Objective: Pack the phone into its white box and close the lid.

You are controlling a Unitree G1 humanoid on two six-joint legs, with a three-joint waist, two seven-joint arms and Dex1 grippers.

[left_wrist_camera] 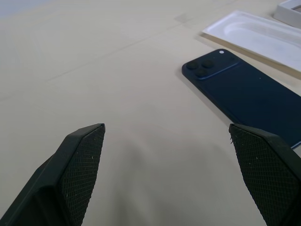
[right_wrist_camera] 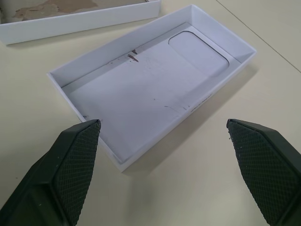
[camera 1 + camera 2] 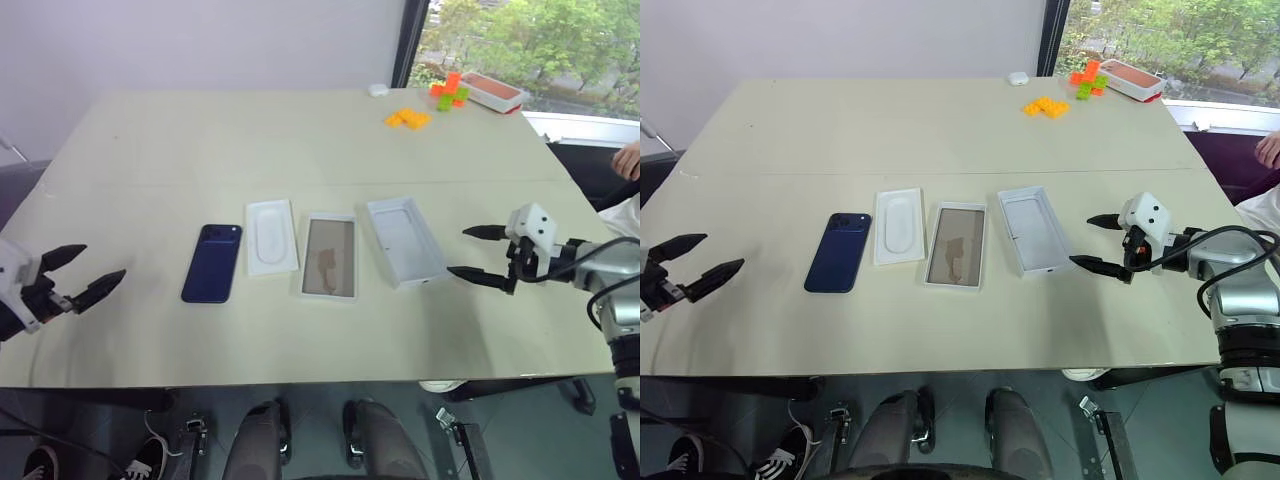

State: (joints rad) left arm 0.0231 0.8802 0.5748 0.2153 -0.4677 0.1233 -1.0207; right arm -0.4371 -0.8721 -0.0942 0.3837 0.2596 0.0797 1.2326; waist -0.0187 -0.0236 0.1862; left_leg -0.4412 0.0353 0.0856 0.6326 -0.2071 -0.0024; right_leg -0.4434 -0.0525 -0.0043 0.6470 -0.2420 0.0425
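Nothing packed yet. The phone [image 3: 212, 263] lies flat, back up, left of the row on the bench [image 3: 300, 140]; next to it a thin white insert [image 3: 271, 236], then the white box [image 3: 330, 256], then the lid [image 3: 405, 240] lying open side up at the right.

Both tools are released and hold nothing: left tool [image 3: 84, 272] well left of the phone, right tool [image 3: 476, 253] just right of the lid.

Risks: the phone is a glossy, thin slab lying flush, so the fingers could skid off its edges or push it into the insert. The lid is light cardboard and could slide or tip when nudged. The insert's rounded recess could be mistaken for the tan-floored tray.
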